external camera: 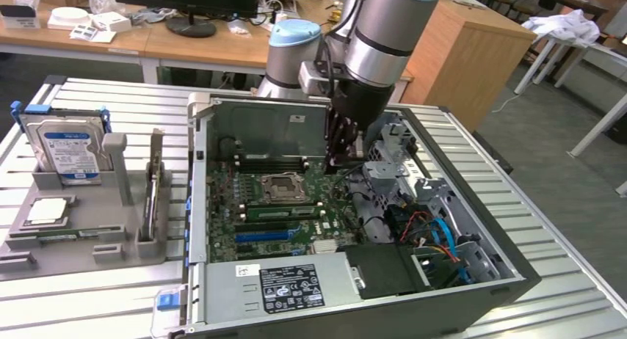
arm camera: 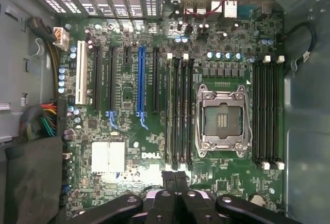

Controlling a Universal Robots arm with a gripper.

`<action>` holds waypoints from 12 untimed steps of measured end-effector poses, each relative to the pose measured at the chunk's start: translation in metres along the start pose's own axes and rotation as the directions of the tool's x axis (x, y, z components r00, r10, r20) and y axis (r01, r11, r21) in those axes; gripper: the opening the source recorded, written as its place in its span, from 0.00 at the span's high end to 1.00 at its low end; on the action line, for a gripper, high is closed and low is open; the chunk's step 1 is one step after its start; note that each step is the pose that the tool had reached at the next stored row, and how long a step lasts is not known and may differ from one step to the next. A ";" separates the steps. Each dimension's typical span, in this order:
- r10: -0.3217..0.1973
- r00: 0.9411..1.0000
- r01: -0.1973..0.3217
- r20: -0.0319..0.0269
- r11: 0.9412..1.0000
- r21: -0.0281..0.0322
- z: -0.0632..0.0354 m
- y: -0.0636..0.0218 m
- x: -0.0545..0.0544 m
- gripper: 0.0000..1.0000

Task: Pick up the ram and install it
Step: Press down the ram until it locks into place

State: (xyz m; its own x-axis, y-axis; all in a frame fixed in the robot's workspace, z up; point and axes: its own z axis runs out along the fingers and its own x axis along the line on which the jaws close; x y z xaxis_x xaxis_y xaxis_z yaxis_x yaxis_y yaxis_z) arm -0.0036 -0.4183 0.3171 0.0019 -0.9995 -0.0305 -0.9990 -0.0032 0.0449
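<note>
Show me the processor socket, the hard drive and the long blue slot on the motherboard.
Processor socket [arm camera: 223, 116]: wrist view, middle of its dark contact area.
Hard drive [external camera: 70, 152]: exterior view, on its blue-white label.
Blue slot [arm camera: 141, 79]: wrist view, midway along its length.

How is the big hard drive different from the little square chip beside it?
The hard drive stands upright; the square chip lies flat. The hard drive is bigger, with a blue-white label; the chip looks plain. Both are silvery, on the grey tray.

The computer case [external camera: 470, 299] is caught from high and back by the exterior view; the motherboard [arm camera: 129, 131] is looked straight down on, close, by the wrist view; the processor socket [external camera: 282, 185] is shared.
</note>
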 end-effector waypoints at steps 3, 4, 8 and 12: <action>0.000 1.000 0.000 0.000 1.000 0.000 0.0033 -0.0002 0.000 0.89; 0.000 1.000 0.000 0.000 1.000 0.000 0.0044 -0.0002 0.000 0.89; 0.000 1.000 0.000 0.000 1.000 0.000 0.0094 -0.0005 0.000 0.89; 0.000 1.000 0.000 0.000 1.000 0.000 0.0133 -0.0006 0.000 0.89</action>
State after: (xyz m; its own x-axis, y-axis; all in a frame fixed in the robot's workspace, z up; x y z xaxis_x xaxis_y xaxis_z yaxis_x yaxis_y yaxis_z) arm -0.0036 -0.4182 0.3037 0.0019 -0.9995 -0.0306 -0.9990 -0.0033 0.0448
